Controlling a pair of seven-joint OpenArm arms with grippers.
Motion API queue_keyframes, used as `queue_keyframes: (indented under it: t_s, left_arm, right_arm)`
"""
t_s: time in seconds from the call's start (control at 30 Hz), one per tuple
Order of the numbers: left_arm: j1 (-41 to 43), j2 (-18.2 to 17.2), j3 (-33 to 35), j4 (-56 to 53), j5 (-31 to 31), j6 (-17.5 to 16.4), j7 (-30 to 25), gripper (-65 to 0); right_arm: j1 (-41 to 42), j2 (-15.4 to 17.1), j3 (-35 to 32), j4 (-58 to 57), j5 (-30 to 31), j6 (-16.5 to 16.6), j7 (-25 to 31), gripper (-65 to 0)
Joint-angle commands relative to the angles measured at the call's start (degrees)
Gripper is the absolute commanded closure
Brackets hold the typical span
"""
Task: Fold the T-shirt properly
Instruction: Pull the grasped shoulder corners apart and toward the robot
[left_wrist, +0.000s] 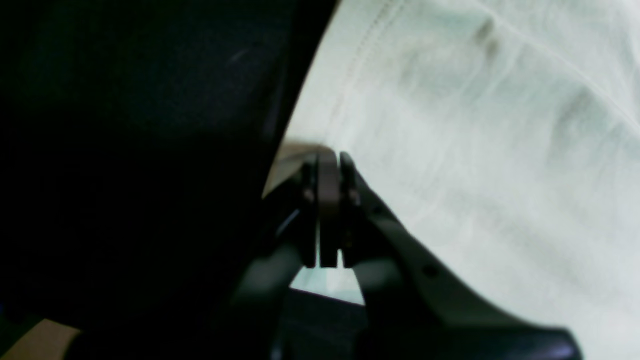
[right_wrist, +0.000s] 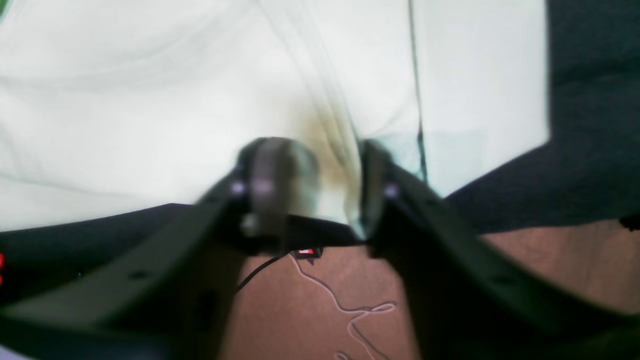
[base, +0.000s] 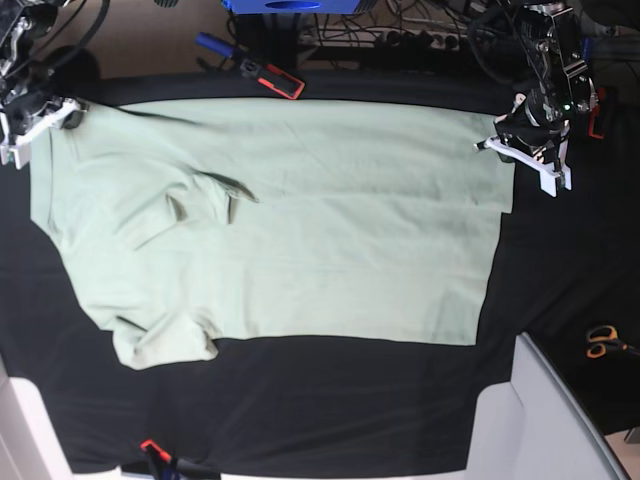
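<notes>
T-shirt (base: 330, 220), pale mint green: we find it spread nearly flat across the black table cloth (base: 300, 410), one sleeve (base: 160, 345) bunched at the near edge and a small crease beside a folded-in patch toward the base view's left. We judge that no full body fold is made yet; the folding proper remains. Left gripper (base: 515, 143): at the shirt's far corner on the base view's right, jaws pressed together; its wrist view shows them at the hem edge, but we cannot tell whether cloth is caught between them. Right gripper (base: 45, 112): at the far corner on the base view's left, jaws partly apart with a pucker of fabric between them. Periphery: scissors (base: 602, 341) well apart from the shirt, cables (base: 420, 35) beyond the table.
</notes>
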Motion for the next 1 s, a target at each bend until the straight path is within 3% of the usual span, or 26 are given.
queue_keyframes:
  t_s: [0.0, 0.13, 0.47, 0.97]
  left_arm:
    - [0.6, -0.1, 0.0, -1.1, 2.0, 1.2, 3.4, 0.0]
    - [0.5, -0.1, 0.0, -1.1, 2.0, 1.2, 3.4, 0.0]
    - [0.5, -0.1, 0.0, -1.1, 2.0, 1.2, 3.4, 0.0]
    - [0.6, -0.1, 0.0, -1.1, 2.0, 1.2, 3.4, 0.0]
  right_arm:
    - [0.4, 0.7, 0.0, -0.2, 0.5, 0.4, 0.2, -8.6]
    - [0.4, 0.7, 0.0, -0.6, 0.5, 0.4, 0.2, -0.1]
    - [2.5, 3.4, 0.0, -0.7, 0.5, 0.4, 0.2, 0.0]
    - [3.7, 4.5, -0.1, -0.6, 0.4, 0.1, -0.6, -0.1]
